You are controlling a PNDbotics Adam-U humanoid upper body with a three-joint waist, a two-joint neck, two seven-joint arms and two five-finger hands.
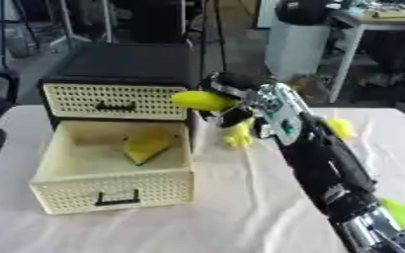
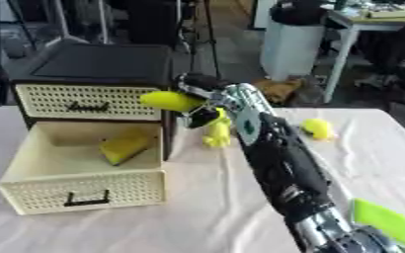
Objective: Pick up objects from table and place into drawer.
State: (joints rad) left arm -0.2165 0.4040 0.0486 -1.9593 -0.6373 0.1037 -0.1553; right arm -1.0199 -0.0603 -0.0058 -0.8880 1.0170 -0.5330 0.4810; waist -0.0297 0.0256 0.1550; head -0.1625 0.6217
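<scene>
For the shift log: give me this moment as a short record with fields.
right hand: shut on yellow-green oblong object, raised beside the cabinet
left hand: not in view
lower drawer: open, holds yellow sponge
upper drawer: closed
on table: yellow toy, yellow round object, green flat piece

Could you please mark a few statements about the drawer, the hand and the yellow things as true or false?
1. The lower drawer is pulled open. True.
2. The open drawer is empty. False: a yellow wedge lies inside.
3. The right hand holds a yellow oblong object. True.
4. The upper drawer is open too. False: it is shut.
5. A green flat piece lies on the table near the right arm. True.
</scene>
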